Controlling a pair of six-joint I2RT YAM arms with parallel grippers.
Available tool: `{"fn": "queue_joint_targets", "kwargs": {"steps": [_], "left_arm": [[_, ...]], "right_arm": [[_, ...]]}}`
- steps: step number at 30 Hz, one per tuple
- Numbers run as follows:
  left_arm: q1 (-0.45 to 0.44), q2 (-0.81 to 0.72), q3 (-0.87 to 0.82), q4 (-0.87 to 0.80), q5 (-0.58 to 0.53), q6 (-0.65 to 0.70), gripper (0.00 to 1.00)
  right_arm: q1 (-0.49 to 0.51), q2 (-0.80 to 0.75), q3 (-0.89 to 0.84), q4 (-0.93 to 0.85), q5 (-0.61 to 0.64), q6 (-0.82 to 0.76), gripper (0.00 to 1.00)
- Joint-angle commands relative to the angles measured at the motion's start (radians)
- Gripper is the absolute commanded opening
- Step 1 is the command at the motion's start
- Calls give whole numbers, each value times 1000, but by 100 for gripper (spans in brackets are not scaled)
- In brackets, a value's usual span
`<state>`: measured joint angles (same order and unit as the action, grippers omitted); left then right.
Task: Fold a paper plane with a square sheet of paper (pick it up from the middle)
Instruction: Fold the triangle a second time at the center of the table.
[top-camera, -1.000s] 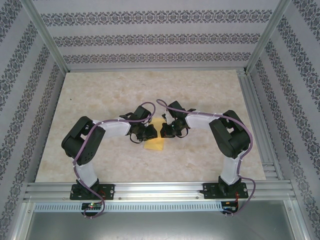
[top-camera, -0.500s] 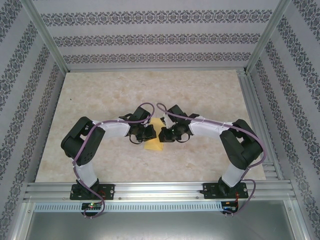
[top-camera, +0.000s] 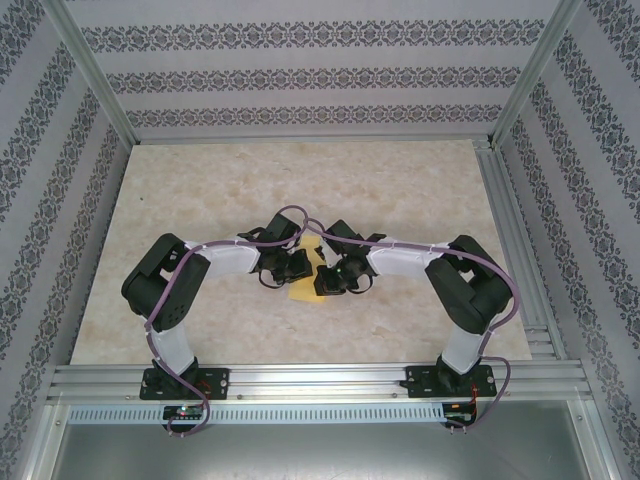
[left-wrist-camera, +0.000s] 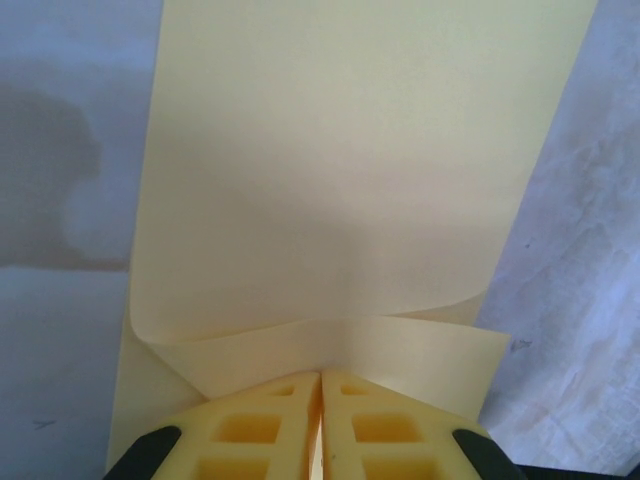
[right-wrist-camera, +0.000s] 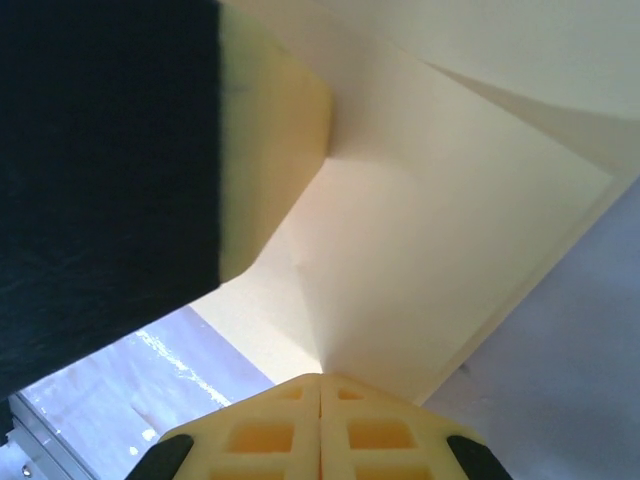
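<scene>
The yellow sheet of paper (top-camera: 305, 287) lies under my two grippers on the middle of the table, partly folded. In the left wrist view the paper (left-wrist-camera: 330, 180) stretches away from my left gripper (left-wrist-camera: 320, 378), which is shut on its near edge, where a flap curls over. My right gripper (right-wrist-camera: 320, 380) is shut with its tips against the paper (right-wrist-camera: 430, 260), which creases outward from there. The left gripper's finger (right-wrist-camera: 270, 140) presses the paper at the upper left of the right wrist view. From above, the left gripper (top-camera: 297, 266) and right gripper (top-camera: 322, 279) nearly touch.
The beige marble tabletop (top-camera: 200, 190) spreads out around the arms. Patterned walls and an aluminium frame (top-camera: 520, 250) enclose it. A metal rail (top-camera: 320, 380) runs along the near edge by the arm bases.
My right gripper has moved toward the near edge of the table. The right elbow swung out and back. The left arm has barely moved.
</scene>
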<state>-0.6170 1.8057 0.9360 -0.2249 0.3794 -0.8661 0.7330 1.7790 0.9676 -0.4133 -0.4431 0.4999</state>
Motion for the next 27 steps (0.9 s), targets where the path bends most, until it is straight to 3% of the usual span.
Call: {"fn": "queue_joint_targets", "kwargs": {"steps": [1,14,22,27], "left_arm": [[-10,49,-49,-57,-52,-11,12],[-11,52,-50,-65,-64,-13,12],[-10,53,-51,-63,-62,-14,12],[-11,57,-50,-59,-58,-17,12]], "right_arm": [[9,12,14,-25,31,6,8],[9,20,13,-73,63,-18,8],[14,-85,63,-96,55,-26,9],[39,-41,73,-90,47,-24,9]]}}
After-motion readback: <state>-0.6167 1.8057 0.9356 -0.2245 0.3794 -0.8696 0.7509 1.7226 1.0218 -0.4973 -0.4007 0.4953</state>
